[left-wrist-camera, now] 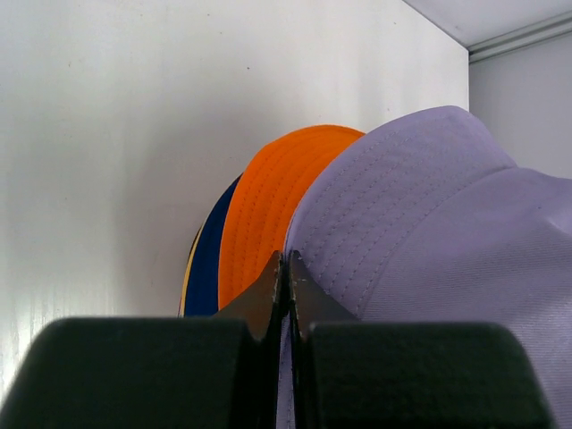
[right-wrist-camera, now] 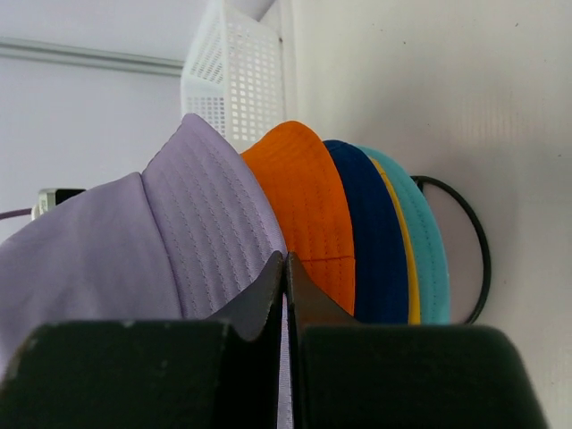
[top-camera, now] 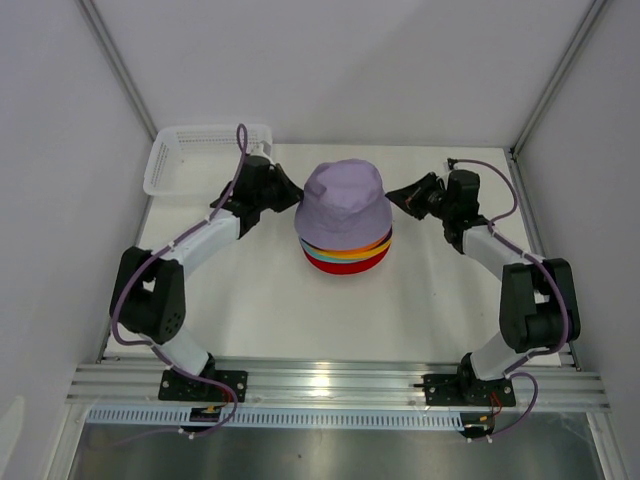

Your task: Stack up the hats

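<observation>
The lavender hat (top-camera: 343, 205) sits on top of the pile of hats in the middle of the table. Below it show the brims of the orange hat (top-camera: 375, 244), the yellow and teal hats and, at the bottom, the red hat (top-camera: 347, 269). My left gripper (top-camera: 291, 196) is shut on the lavender brim's left edge (left-wrist-camera: 357, 232); my right gripper (top-camera: 396, 195) is shut on its right edge (right-wrist-camera: 210, 214). The orange (right-wrist-camera: 308, 201), navy (right-wrist-camera: 366, 232), yellow and teal (right-wrist-camera: 431, 255) hats show in the right wrist view. Orange (left-wrist-camera: 268, 201) and navy (left-wrist-camera: 210, 259) show in the left wrist view.
A white lattice basket (top-camera: 200, 155) stands at the back left, also in the right wrist view (right-wrist-camera: 232, 71). A black wire ring (right-wrist-camera: 479, 241) lies on the table under the pile. Grey walls close in both sides and the back.
</observation>
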Tool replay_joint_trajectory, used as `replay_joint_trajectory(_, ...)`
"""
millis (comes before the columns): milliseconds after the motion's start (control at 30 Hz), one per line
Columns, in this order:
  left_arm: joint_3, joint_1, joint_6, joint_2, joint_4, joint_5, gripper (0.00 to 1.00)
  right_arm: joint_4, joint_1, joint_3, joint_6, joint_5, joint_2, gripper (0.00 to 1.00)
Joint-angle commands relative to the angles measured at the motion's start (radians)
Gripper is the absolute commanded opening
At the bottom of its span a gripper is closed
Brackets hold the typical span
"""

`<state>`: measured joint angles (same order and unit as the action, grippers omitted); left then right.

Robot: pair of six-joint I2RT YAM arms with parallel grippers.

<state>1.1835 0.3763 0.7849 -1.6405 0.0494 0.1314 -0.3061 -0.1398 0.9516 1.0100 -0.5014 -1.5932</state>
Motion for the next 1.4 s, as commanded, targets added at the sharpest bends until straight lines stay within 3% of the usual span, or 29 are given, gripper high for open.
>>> replay_joint_trajectory(0, -0.086, 0.012, -0.015, 0.045, 0.003, -0.061, 0.01, 0.093, -0.02, -0.031, -0.094, 0.041, 0.039, 0.0)
replay_joint_trajectory(133, -0.162, 0.033, -0.016, 0.071, -0.043, -0.087, 0.01, 0.14, -0.034, -0.043, -0.132, 0.066, 0.05, 0.0)
replay_joint_trajectory(500, -0.194, 0.061, -0.073, 0.08, -0.075, -0.125, 0.01, 0.188, -0.035, -0.051, -0.179, 0.101, 0.079, 0.0)
replay_joint_trajectory(667, -0.177, 0.059, -0.142, 0.174, -0.025, -0.208, 0.14, 0.222, -0.037, -0.013, -0.209, 0.1, 0.102, 0.01)
replay_joint_trajectory(700, -0.17, 0.059, -0.156, 0.192, -0.005, -0.217, 0.25, 0.232, -0.037, -0.004, -0.22, 0.097, 0.104, 0.12)
replay_joint_trajectory(800, -0.166, 0.056, -0.231, 0.287, 0.02, -0.231, 0.47, 0.289, -0.034, 0.033, -0.277, 0.093, 0.108, 0.38)
replay_joint_trajectory(900, -0.159, 0.056, -0.314, 0.391, 0.084, -0.268, 0.67, 0.372, -0.021, 0.076, -0.346, 0.115, 0.122, 0.51)
replay_joint_trajectory(967, -0.15, 0.055, -0.361, 0.444, 0.144, -0.274, 0.69, 0.427, -0.009, 0.105, -0.387, 0.13, 0.137, 0.55)
replay_joint_trajectory(1100, -0.188, 0.056, -0.443, 0.586, 0.149, -0.085, 0.68, 0.472, 0.023, 0.168, -0.422, 0.156, 0.18, 0.6)
replay_joint_trajectory(1233, -0.187, 0.068, -0.532, 0.634, 0.177, 0.367, 0.68, 0.443, 0.031, 0.22, -0.452, 0.167, 0.202, 0.68)
replay_joint_trajectory(1300, -0.173, 0.098, -0.561, 0.624, 0.217, 0.398, 0.67, 0.415, 0.029, 0.245, -0.458, 0.161, 0.185, 0.7)
replay_joint_trajectory(1367, -0.171, 0.163, -0.613, 0.601, 0.224, 0.332, 0.67, 0.375, 0.031, 0.272, -0.45, 0.127, 0.162, 0.72)
